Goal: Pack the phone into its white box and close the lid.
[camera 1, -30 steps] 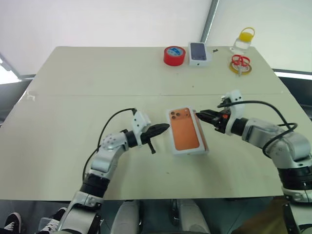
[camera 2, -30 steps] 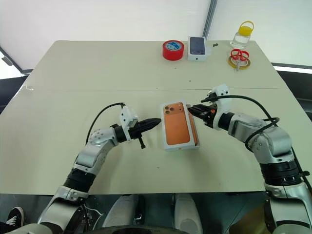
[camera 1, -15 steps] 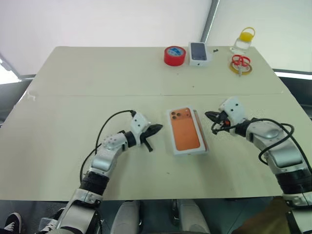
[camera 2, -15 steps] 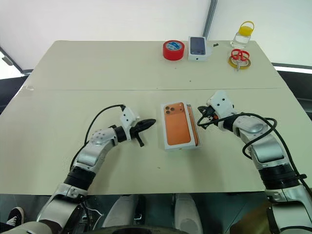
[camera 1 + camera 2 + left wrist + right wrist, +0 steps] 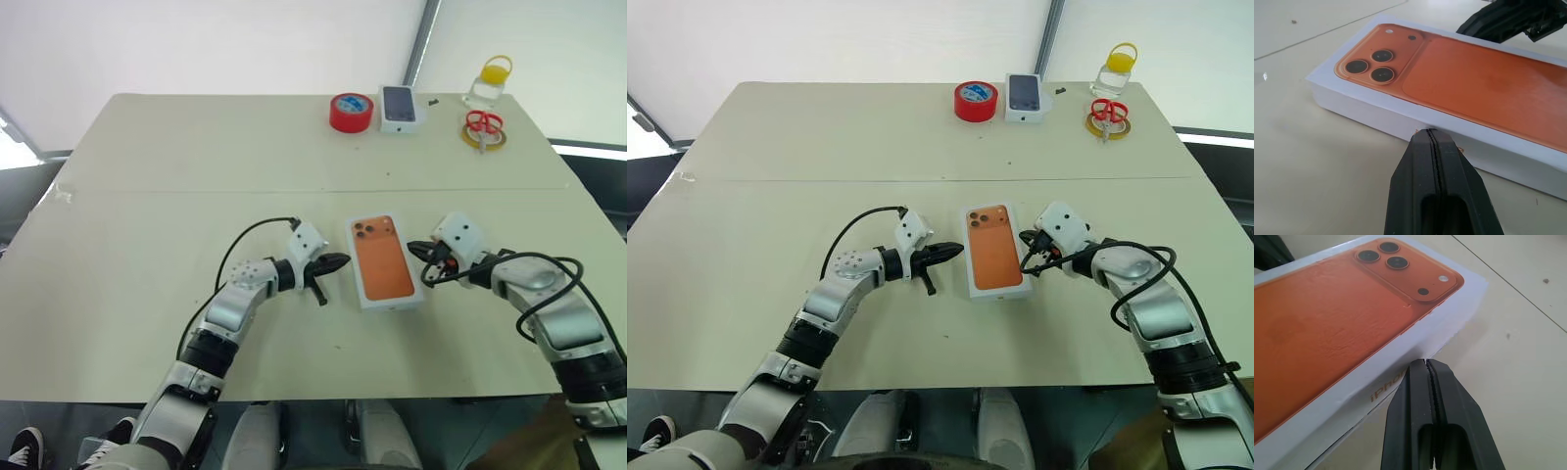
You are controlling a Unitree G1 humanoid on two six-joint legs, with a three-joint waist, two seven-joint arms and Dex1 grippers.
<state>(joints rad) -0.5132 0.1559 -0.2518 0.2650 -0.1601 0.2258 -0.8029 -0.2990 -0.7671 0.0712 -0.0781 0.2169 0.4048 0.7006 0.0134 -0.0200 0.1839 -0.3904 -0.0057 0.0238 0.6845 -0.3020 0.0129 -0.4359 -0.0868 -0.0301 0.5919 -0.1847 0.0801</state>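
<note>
The left gripper (image 5: 339, 262) has its two black fingers pressed together with nothing between them. Its tip sits right at the long left side of the white box (image 5: 391, 305); I cannot tell whether it touches. The right gripper (image 5: 414, 249) is pinched together and empty too, and its tip sits close against the opposite long side, near the lens corner and just above the orange lettering printed there.

The white box lies at centre frame, slightly right, on the table (image 5: 147, 196). The lid (image 5: 1327, 308) is seated on it. The lid's top shows an orange phone back with three dark lenses, lying flat inside a white border like a print. What is inside the box is hidden.

Along the top edge of the frame is one red tape roll (image 5: 351, 111). Beside it is a second, smaller white box (image 5: 400, 106) picturing a dark phone. Further right, one pair of red-handled scissors (image 5: 482, 120) rests on a yellow tape ring (image 5: 484, 140). Behind them is one clear bottle (image 5: 489, 82) with a yellow top.

That makes two boxes, two tape rolls, one pair of scissors and one bottle.
</note>
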